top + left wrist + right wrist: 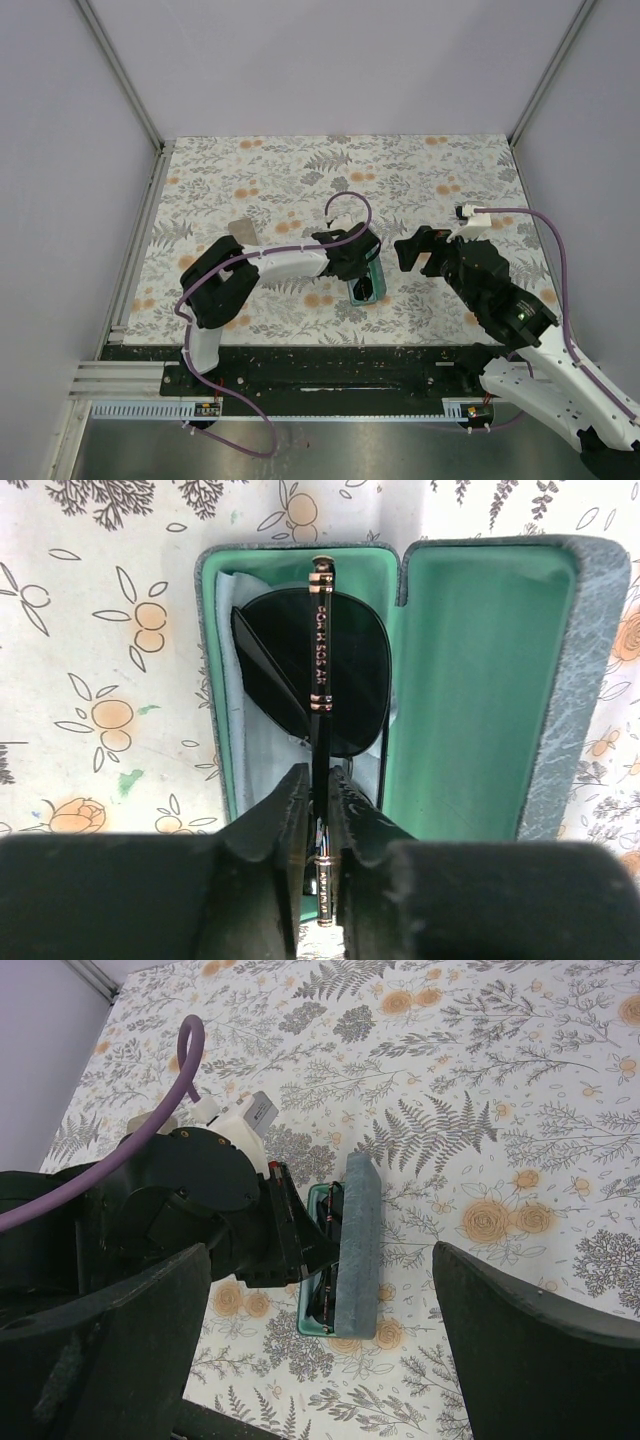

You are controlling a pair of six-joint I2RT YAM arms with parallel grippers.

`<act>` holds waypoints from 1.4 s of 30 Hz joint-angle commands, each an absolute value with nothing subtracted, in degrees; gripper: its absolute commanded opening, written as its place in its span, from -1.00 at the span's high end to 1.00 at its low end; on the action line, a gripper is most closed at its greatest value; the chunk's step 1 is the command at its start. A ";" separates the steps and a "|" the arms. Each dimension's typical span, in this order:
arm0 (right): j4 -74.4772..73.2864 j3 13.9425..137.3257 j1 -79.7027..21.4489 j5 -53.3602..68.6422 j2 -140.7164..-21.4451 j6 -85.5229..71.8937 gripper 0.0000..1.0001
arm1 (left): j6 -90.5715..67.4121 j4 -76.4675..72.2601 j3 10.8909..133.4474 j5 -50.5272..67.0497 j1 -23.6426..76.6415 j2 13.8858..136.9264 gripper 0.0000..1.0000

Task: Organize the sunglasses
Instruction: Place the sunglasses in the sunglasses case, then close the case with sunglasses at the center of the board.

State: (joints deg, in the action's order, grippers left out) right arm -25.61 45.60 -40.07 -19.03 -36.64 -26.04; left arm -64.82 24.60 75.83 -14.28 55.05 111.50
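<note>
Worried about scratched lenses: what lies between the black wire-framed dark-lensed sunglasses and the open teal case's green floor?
A pale-blue folded cloth, under the sunglasses in the case; the left wrist view shows it.

Open teal case (480, 680) lined green, pale cloth (250, 750) inside it, beige oblong thing (241, 231) well apart, floral bench (420, 170).

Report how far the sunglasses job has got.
Done: the teal case lies open, with the black sunglasses inside it on a light cloth. In hand: the left gripper is shut on one temple arm of that pair. Left: let go and close the lid. No second pair shows in any view, so I cannot judge that part.
</note>
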 commanded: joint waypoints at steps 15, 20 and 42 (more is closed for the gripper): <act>-27.07 46.41 -40.08 -18.20 -43.76 -29.97 -0.96 | -62.93 26.46 73.93 -13.45 51.77 101.00 0.28; -25.76 46.06 -38.24 -11.10 -50.17 -31.81 -0.89 | -61.00 22.95 68.83 -9.59 49.31 96.08 0.33; -14.24 43.07 -22.85 15.73 -67.41 -32.26 0.29 | -57.22 2.46 59.68 8.88 42.45 102.74 1.00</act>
